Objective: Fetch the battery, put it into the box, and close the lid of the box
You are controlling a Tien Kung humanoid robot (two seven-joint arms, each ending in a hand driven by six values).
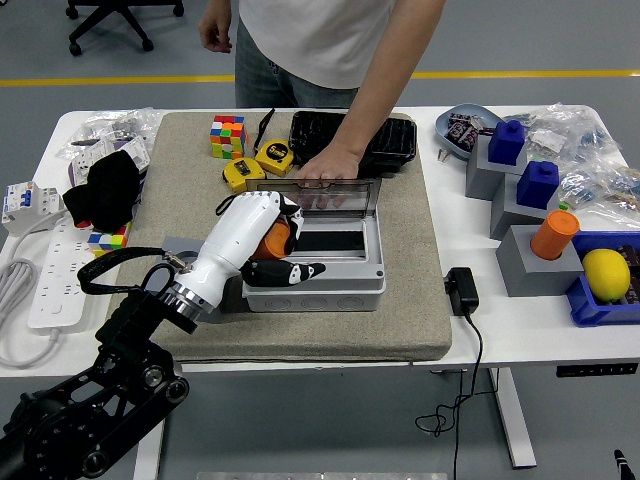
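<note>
The left hand [262, 240] curls its fingers around the orange battery [274, 240], holding it over the left end of the open grey box [314, 262] on the mat [400, 300]. Behind it, a person's hand [325, 170] holds the clear lid [335, 196] upright.

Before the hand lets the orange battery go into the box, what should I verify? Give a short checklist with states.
1. Battery held in left hand: ok.
2. Hand over the open grey box: ok.
3. Lid held up by the person's hand: ok.
4. Inside of the box free of objects: cannot tell, hand covers part.
5. Battery fully clear of the box's left wall: cannot tell.
</note>
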